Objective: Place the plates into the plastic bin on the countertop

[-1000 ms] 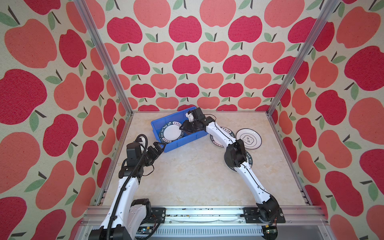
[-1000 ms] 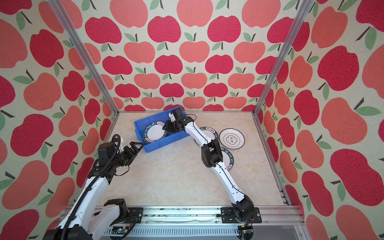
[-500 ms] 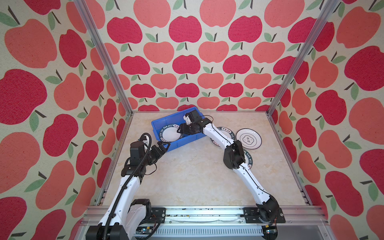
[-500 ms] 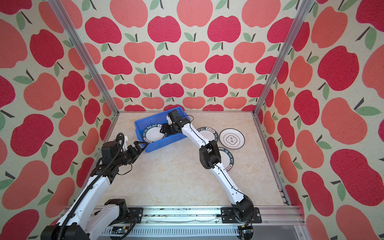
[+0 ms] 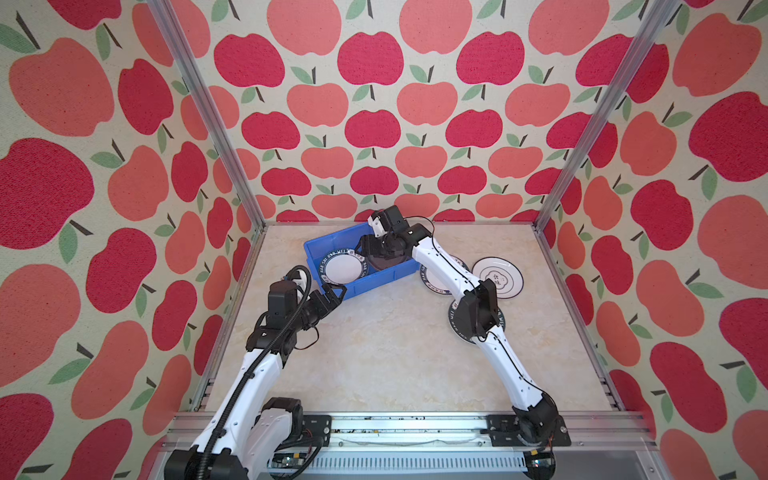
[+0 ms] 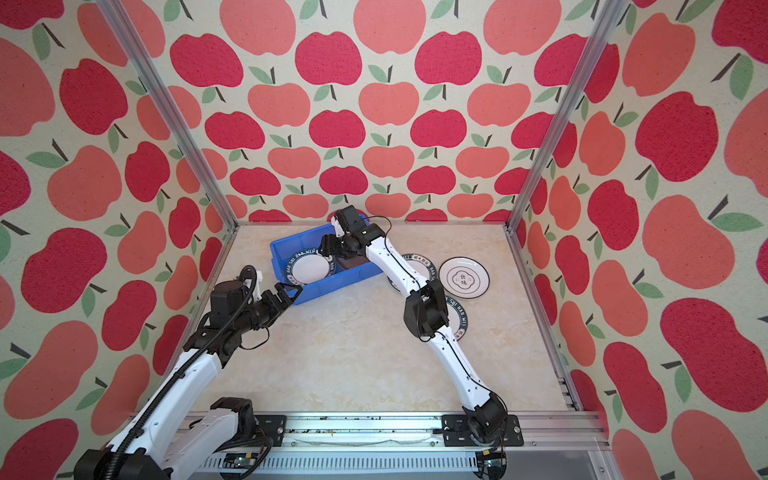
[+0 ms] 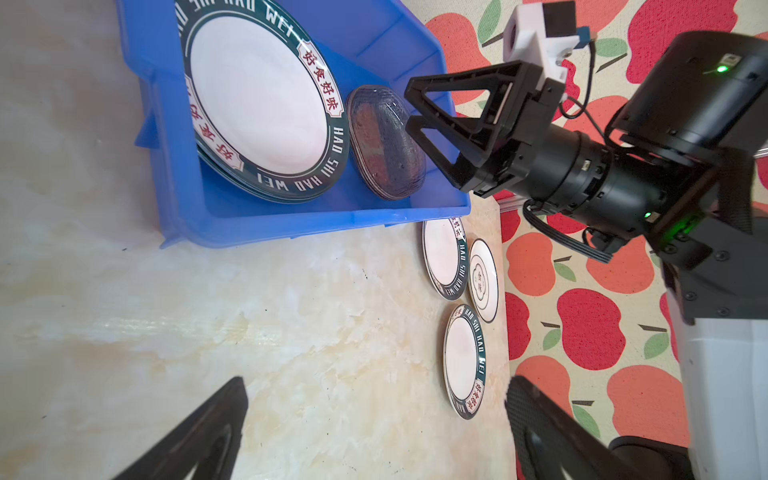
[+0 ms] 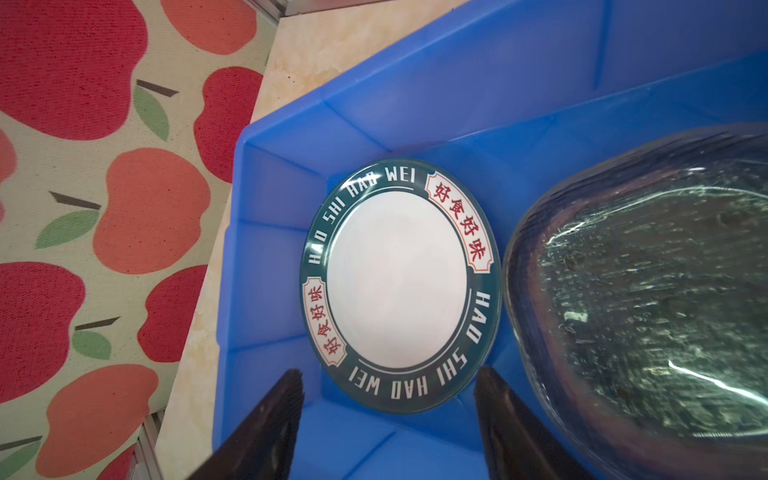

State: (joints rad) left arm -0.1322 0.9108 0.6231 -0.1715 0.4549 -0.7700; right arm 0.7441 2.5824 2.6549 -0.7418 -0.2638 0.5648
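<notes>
1. The left gripper (image 5: 334, 292), jaws wide apart and empty, hovers just short of the blue bin's (image 5: 374, 286) near corner. Bare countertop (image 5: 395, 357) lies open beside it.
2. The right gripper (image 8: 386, 374), jaws apart and gripping nothing, hangs over the bin. Before it lies a green-rimmed plate (image 8: 399, 286) reading "HAO SHI HAO WEI". Just beside it are stacked glass plates (image 8: 644, 311), too merged to count.
3. Beyond that arm, a ringed plate (image 7: 482, 280) and two lettered plates (image 7: 442, 257) lie outside the bin on the countertop. In both top views the arm partly covers the lettered pair.
</notes>
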